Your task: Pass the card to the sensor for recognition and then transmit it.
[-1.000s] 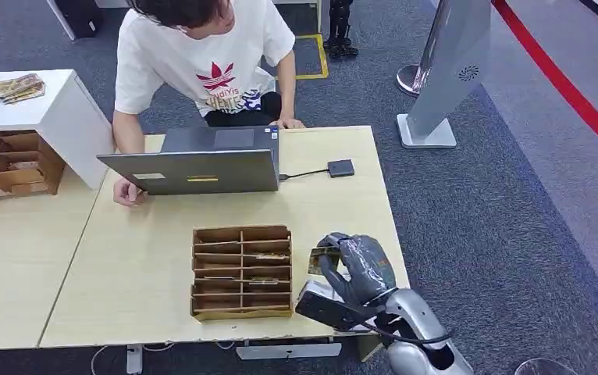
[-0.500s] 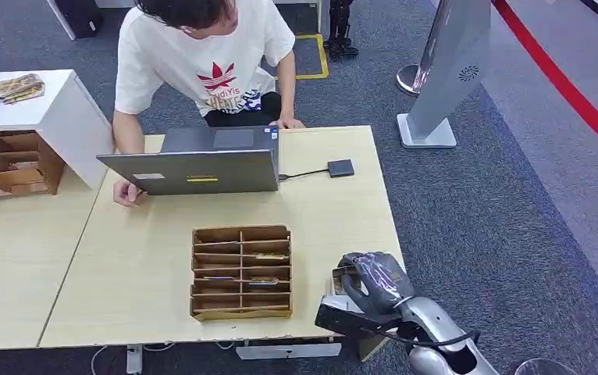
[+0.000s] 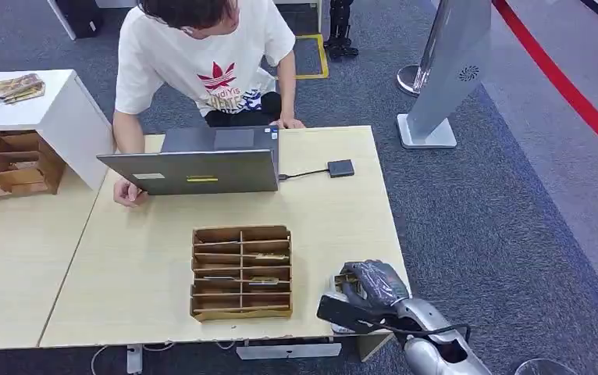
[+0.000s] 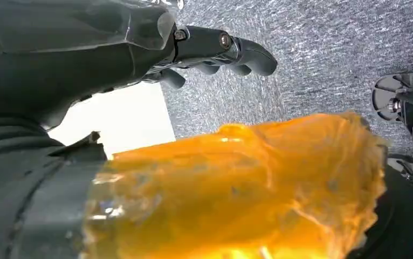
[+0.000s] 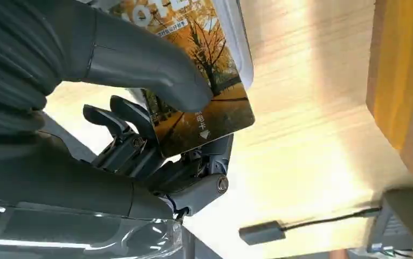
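Table (image 3: pixel 335 219): several cards (image 5: pixel 210 86), one hand (image 3: pixel 370 285).

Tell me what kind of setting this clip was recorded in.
Probably an indoor demo or reception-style hall: grey carpet with a red barrier belt, a freestanding kiosk, and a wooden desk where a person works at a laptop.

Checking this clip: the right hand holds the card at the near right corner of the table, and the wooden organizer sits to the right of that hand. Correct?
Not quite. The right hand does hold the card at the table's near right corner, but the wooden organizer sits to the left of that hand, not the right. The head view shows this.
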You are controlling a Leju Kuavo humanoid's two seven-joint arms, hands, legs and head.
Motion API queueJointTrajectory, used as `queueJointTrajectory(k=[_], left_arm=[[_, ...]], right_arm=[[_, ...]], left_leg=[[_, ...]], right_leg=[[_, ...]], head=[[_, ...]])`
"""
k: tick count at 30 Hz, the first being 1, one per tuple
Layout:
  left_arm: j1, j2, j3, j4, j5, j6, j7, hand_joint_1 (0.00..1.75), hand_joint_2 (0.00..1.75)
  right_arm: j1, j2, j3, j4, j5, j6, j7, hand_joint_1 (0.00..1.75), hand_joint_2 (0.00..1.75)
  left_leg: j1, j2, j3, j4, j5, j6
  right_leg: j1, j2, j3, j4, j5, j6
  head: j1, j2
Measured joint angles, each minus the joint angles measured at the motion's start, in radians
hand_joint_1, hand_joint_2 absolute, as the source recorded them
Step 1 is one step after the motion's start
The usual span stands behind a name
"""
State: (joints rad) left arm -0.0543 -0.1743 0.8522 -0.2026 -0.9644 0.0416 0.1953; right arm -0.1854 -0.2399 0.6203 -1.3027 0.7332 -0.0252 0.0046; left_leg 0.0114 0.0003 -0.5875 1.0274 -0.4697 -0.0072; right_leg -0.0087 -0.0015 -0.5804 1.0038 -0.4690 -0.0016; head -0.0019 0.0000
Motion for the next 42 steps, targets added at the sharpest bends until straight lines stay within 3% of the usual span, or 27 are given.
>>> queueJointTrajectory(k=[12,42], left_arm=[[0.000,0.000,0.000,0.000,-0.005,0.000,0.002,0.00,0.00],[0.000,0.000,0.000,0.000,-0.005,0.000,0.003,0.00,0.00]], right_arm=[[-0.011,0.032,0.000,0.089,-0.003,-0.015,0.002,1.75,1.75],[-0.017,0.040,-0.003,0.117,-0.010,-0.015,-0.006,1.75,1.75]], left_leg=[[0.000,0.000,0.000,0.000,0.000,0.000],[0.000,0.000,0.003,0.000,0.000,0.000]], right_leg=[[0.000,0.000,0.000,0.000,0.000,0.000],[0.000,0.000,0.002,0.000,0.000,0.000]], head=[[0.000,0.000],[0.000,0.000]])
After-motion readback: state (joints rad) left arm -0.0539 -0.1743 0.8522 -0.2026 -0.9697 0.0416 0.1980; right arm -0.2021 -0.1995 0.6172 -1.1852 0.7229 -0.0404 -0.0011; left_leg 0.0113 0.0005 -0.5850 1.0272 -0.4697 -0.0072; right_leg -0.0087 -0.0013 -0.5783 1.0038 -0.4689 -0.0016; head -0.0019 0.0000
